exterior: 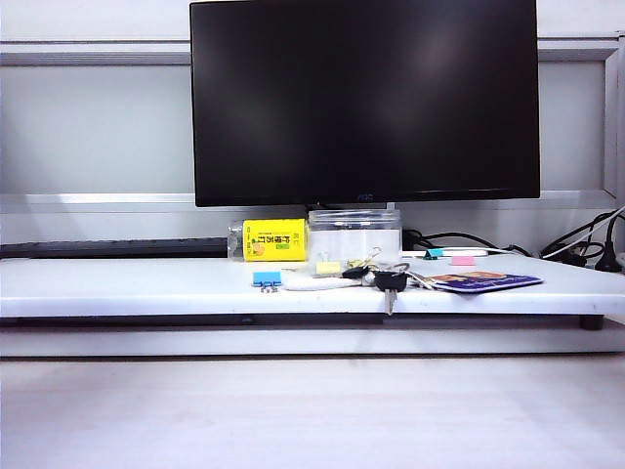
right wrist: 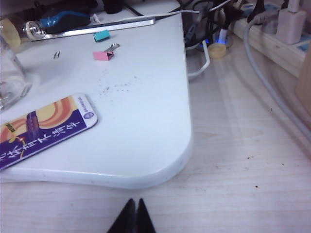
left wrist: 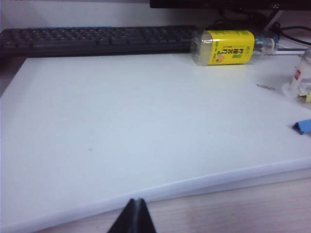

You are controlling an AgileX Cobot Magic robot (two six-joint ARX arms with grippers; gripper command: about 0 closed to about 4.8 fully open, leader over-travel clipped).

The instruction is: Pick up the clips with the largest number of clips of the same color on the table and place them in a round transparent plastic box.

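A pale-yellow clip point(exterior: 328, 267) lies on the white board point(exterior: 146, 283), just in front of the round transparent plastic box point(exterior: 354, 233). The left wrist view catches a corner of a pale-yellow clip point(left wrist: 305, 97) at the frame's edge. The box's clear wall point(right wrist: 10, 73) shows in the right wrist view. My left gripper point(left wrist: 136, 216) is shut and empty, hanging over the wooden desk just off the board's front edge. My right gripper point(right wrist: 135, 216) is also shut and empty, off the board's rounded corner. Neither gripper appears in the exterior view.
A clear bottle with a yellow label point(exterior: 273, 239) lies beside the box. A blue clip point(exterior: 267, 279), keys point(exterior: 389, 280), a purple card point(right wrist: 39, 128), a teal clip point(right wrist: 101, 35) and a pink clip point(right wrist: 103, 55) rest on the board. A keyboard point(left wrist: 92, 38), monitor point(exterior: 363, 98) and cables point(right wrist: 272, 73) stand behind.
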